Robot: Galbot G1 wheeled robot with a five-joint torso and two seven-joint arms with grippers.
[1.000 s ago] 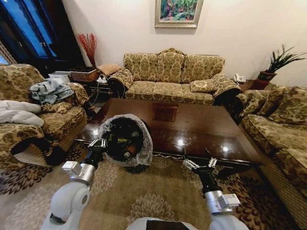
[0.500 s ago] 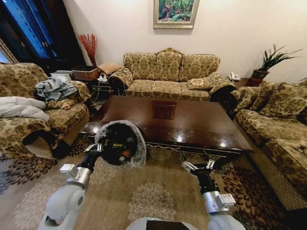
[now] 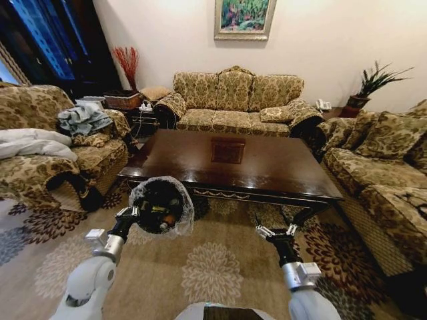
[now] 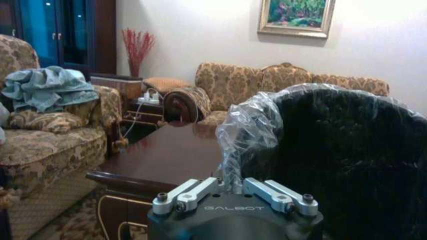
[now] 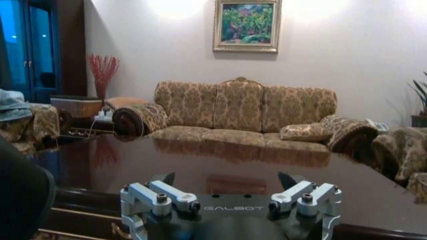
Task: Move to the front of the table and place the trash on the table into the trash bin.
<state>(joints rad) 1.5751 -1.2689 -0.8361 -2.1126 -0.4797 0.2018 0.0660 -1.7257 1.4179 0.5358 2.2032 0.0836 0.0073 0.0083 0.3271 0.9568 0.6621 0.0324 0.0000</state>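
You are looking down on the counter (image 3: 267, 167), a glossy dark brown one with a square inlay at the middle of its top, standing on a patterned carpet (image 3: 213, 267) among floral sofas. Your left gripper (image 3: 127, 215) is raised in front of the counter's near left corner, its jaws pinching the plastic-lined rim of the trash bin (image 3: 160, 205). The bin is tipped so its mouth faces the head camera, and inside it you can make out several small items, too dim to tell apart. In the left wrist view the bag's crinkled film bunches right at the left gripper (image 4: 230, 192), with the black wall of the bin (image 4: 347, 165) rising beyond. Your right gripper (image 3: 277, 232) hangs low before the counter's near edge, right of centre, jaws spread and empty.
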